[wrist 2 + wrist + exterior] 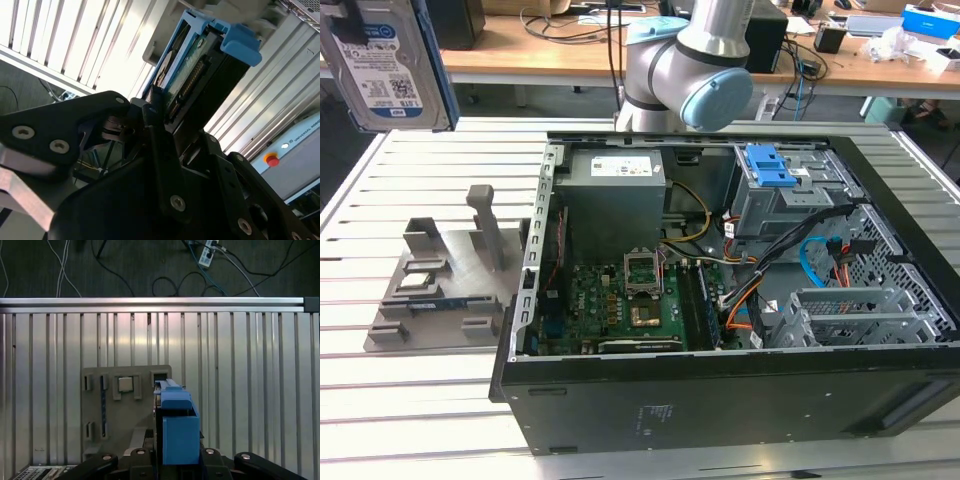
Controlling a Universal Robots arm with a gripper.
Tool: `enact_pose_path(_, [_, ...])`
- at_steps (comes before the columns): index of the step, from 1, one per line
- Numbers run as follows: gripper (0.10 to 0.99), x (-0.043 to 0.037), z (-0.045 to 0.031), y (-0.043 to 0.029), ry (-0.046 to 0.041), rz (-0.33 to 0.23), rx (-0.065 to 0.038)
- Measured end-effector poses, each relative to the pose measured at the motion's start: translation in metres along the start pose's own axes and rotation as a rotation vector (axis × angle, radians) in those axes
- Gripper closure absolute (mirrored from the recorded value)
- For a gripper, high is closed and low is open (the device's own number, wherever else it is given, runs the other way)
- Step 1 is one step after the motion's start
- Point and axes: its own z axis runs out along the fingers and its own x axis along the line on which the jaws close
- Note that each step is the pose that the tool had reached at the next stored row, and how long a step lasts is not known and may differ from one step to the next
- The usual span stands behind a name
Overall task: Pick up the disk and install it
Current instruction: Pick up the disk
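One disk (385, 60), pinched by the gripper (172, 117), hangs well apart from the case (720, 405); installing it likely needs careful alignment.

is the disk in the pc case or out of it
Out: the gripper holds the disk up over the slatted table, apart from the open case.

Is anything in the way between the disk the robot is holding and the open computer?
Nothing visible. The gripper holds the silver-black metal disk with blue rails up in the air, and the black computer case lies open-topped.
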Motion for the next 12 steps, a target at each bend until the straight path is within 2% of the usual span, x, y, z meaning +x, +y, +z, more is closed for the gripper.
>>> enact_pose_path(5, [0.725,-0.0004,-0.0138,0.0005,0.0002,0.000,0.000])
enact_pose_path(12, [0.725,-0.0004,-0.0139,0.0005,0.0000,0.000,0.000])
